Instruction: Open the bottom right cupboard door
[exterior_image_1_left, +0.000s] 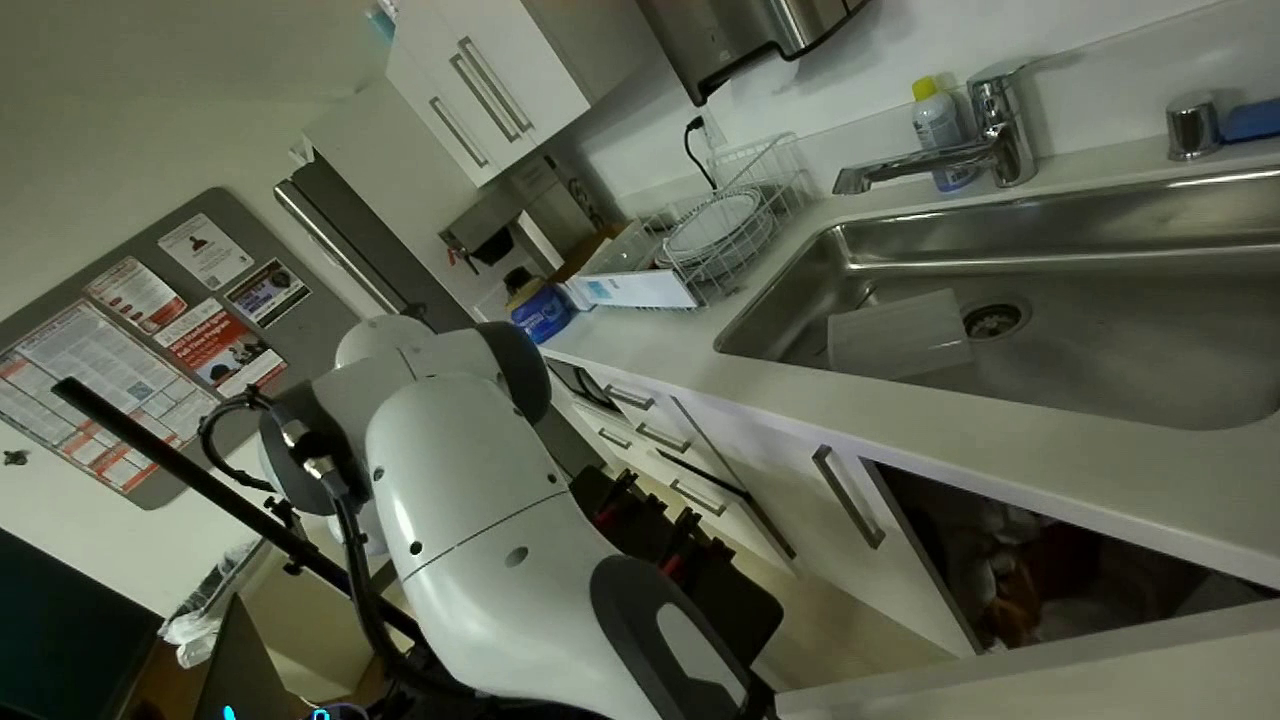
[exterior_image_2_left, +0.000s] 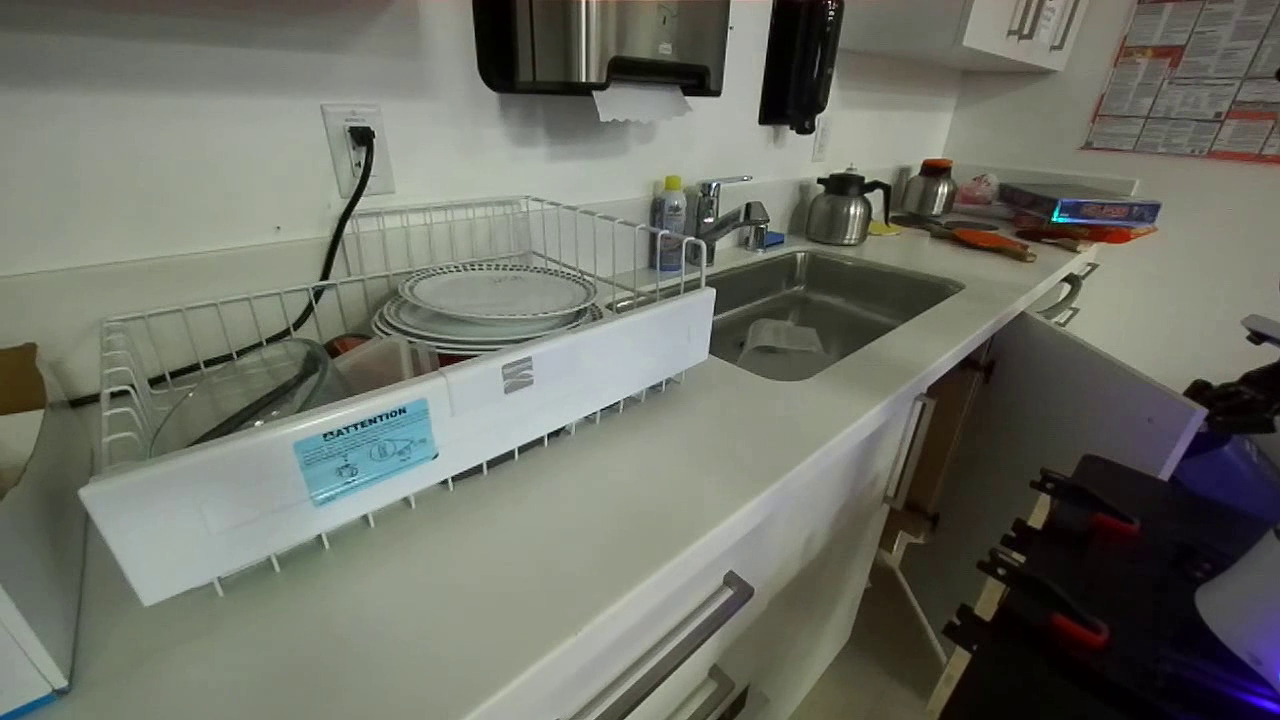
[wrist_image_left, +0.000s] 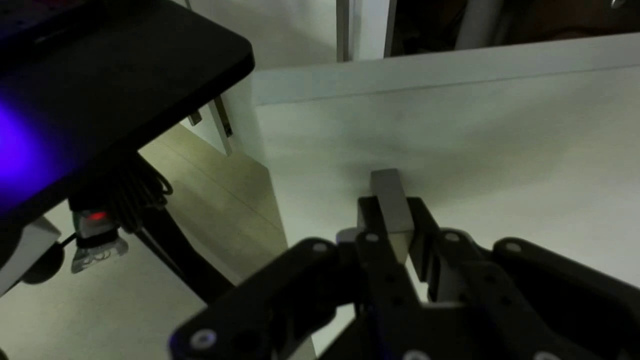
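A: And there's the gripper, clamped tight on the bar handle, hugging both flanks, the bar's end poking out beyond the grip!

B: Good spot, I'd say: that bar sits near the free edge of the bottom right cupboard door, towards the top corner, so a pull there should swing it with least effort.

A: And look, the door stands well open! In an exterior view it juts out below the front edge of the countertop, inner face showing.

B: So what's in the cupboard? Jumbled shapes, some orange-brown, some pale, too dark to name. The wrist view adds a pale pipe, probably plumbing. The twin door alongside looks closed.

A: Upstairs, the sink: a cloudy see-through piece lying just beside the drain.

B: And by the back edge, the dish rack, plates piled flat towards the sink end, a clear curved piece at the opposite corner, presumably all there to dry.

A: Yellow-capped bottle at the back edge too, just beside the tap, handy for washing and out of the way, I'd guess.

B: To my eye the opening is nearly done. If more swing is wanted, the gripper must follow the door's arc, or the hold could slide off the bar.
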